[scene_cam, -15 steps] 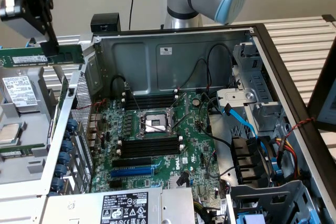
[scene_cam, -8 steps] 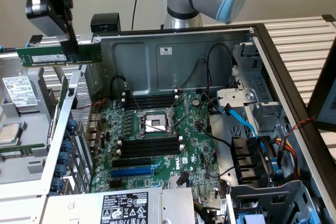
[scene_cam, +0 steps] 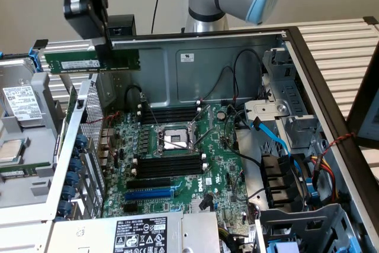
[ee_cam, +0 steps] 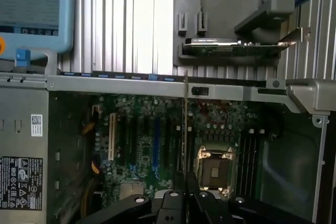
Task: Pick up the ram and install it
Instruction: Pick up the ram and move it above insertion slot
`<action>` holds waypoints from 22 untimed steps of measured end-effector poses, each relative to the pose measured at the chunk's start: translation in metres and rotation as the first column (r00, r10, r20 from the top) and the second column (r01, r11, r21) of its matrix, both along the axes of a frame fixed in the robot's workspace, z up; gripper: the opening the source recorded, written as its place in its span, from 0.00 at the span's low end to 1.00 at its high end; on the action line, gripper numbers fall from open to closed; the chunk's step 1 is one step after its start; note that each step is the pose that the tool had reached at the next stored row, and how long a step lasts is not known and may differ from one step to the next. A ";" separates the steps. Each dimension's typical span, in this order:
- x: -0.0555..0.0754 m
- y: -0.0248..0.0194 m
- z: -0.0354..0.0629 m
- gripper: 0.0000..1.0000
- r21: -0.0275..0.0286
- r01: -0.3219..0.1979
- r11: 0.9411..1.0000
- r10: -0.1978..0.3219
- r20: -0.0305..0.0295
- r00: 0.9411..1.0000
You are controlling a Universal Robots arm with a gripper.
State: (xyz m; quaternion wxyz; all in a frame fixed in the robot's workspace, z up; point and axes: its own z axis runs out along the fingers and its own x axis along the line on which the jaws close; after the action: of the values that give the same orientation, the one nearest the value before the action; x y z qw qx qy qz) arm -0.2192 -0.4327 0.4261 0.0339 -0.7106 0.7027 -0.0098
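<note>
The ram [scene_cam: 90, 61], a long green stick with a pale label, hangs level above the open computer case's wall on the exterior view's left. My gripper [scene_cam: 102, 44] is shut on its upper edge near its middle. In the wrist view the ram [ee_cam: 185, 124] appears edge-on as a thin line running out from my gripper [ee_cam: 185, 195], over the motherboard [ee_cam: 142, 145]. Below in the case lie empty black memory slots [scene_cam: 169, 164] on one side of the CPU socket [scene_cam: 172, 139], and more slots [scene_cam: 169, 114] on the other.
A blue expansion slot [scene_cam: 148, 194] lies near the front of the board. Blue and black cables [scene_cam: 272, 137] crowd the exterior view's right. A hard drive [scene_cam: 21, 102] and a loose processor [scene_cam: 12, 149] rest outside the case at the left. A labelled power supply [scene_cam: 142, 235] is in front.
</note>
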 end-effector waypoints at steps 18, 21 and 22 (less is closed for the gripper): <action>0.061 0.0307 -0.0076 0.13 -0.018 0.000 1.000 0.000 0.016 1.000; 0.064 0.0377 -0.0100 0.13 -0.018 0.000 1.000 0.000 0.020 1.000; 0.064 0.0388 -0.0107 0.13 -0.019 0.000 1.000 0.000 0.021 1.000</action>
State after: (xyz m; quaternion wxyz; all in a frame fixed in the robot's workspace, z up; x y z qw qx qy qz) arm -0.1549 -0.3939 0.4154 0.0348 -0.7107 0.7022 -0.0239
